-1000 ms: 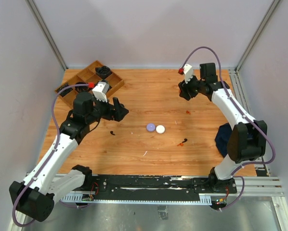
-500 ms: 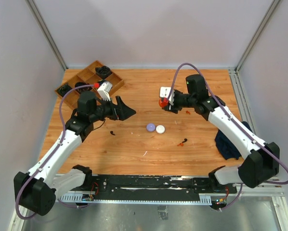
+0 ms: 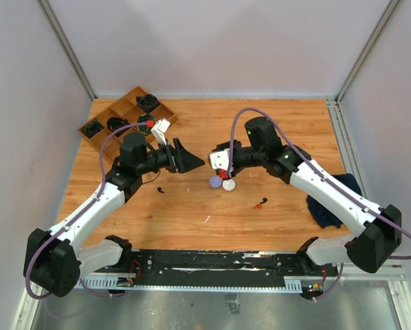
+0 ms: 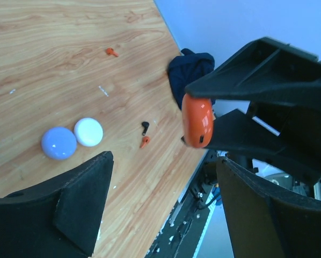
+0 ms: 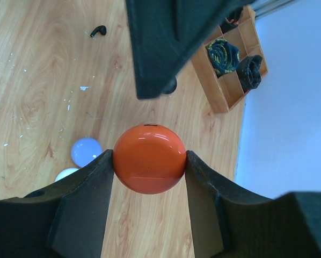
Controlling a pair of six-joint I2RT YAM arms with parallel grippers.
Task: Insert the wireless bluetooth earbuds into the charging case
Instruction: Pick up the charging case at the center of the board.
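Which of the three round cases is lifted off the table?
The orange case, held in the right gripper; the purple case and white case lie side by side on the table.

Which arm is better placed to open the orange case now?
Probably left. The right gripper is shut on the orange case and cannot open it alone; the left gripper is open, empty and points toward it.
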